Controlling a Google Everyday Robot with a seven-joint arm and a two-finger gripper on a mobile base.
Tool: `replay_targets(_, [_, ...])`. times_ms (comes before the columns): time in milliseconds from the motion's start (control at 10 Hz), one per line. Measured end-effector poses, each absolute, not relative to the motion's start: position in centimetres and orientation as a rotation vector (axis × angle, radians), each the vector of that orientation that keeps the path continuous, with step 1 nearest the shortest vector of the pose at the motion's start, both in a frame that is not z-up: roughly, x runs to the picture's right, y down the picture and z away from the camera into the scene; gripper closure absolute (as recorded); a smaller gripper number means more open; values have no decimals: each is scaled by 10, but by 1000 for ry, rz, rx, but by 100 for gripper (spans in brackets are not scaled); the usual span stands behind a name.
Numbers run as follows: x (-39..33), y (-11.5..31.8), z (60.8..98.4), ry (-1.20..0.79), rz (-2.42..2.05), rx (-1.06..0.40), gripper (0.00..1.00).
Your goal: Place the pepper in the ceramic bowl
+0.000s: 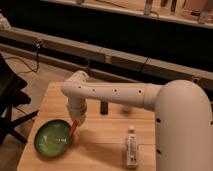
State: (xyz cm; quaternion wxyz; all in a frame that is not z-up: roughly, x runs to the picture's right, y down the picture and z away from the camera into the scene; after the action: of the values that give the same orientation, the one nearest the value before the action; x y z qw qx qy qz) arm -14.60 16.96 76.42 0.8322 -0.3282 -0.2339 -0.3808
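The green ceramic bowl (52,138) sits at the front left of the wooden table (100,145). The orange-red pepper (73,128) hangs at the bowl's right rim, held at its top by my gripper (76,120). The gripper points down from the white arm (115,94), which reaches in from the right. The pepper's tip is just over the bowl's right edge.
A white bottle (131,147) lies on the table at the front right. A small dark object (104,107) stands behind the arm near the table's middle. A black chair (10,105) is to the left of the table. A ledge with cables runs behind.
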Motion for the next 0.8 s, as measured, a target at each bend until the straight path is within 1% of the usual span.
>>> replay_targets(800, [-163,168,765,-504,-824,-693,93])
